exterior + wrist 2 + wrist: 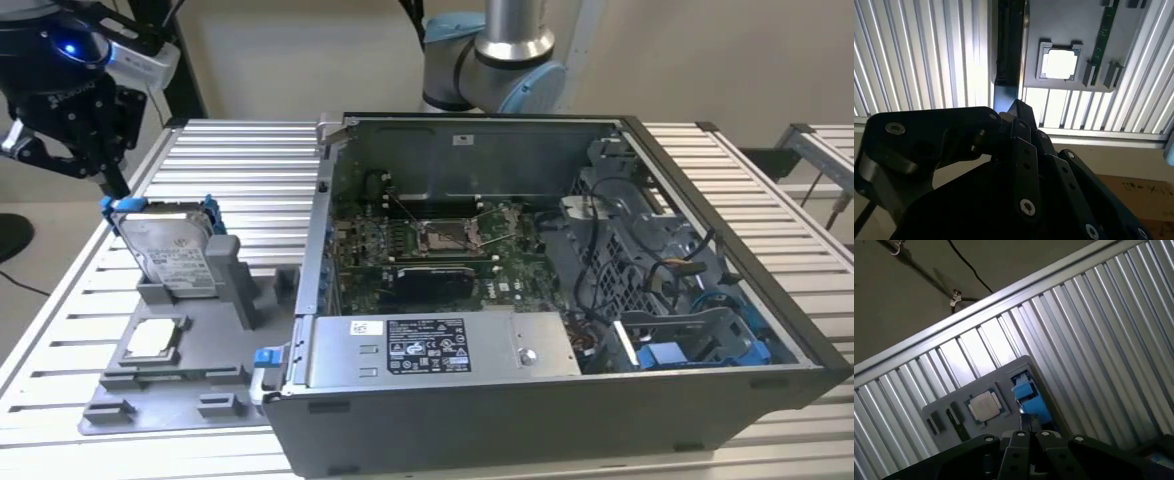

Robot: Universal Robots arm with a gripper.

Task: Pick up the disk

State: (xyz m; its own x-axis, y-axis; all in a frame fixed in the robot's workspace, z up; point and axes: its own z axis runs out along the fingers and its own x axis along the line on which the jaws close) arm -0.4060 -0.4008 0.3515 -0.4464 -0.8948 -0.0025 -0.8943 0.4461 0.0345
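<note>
The disk (171, 250) is standing upright on its edge in a slot of the grey holder (247, 290), on the exterior view's left side of the ribbed metal desk (227, 160). Its white label is facing the camera and its blue carrier is showing at the two upper corners. The hand (114, 185) is hanging above the disk, with its tip just over the upper blue corner on the exterior view's left. I cannot tell if it is touching there. It is not gripping the disk. In both wrist views the hand (1016, 106) is looking clenched, its tips meeting on nothing. In the first wrist view the blue carrier (1029, 397) is lying right beyond the hand's tip (1028, 426). The small square chip (151, 338) is lying flat on the same holder, near the disk. The open computer case (747, 390) is sitting beside the holder, on the exterior view's right.
</note>
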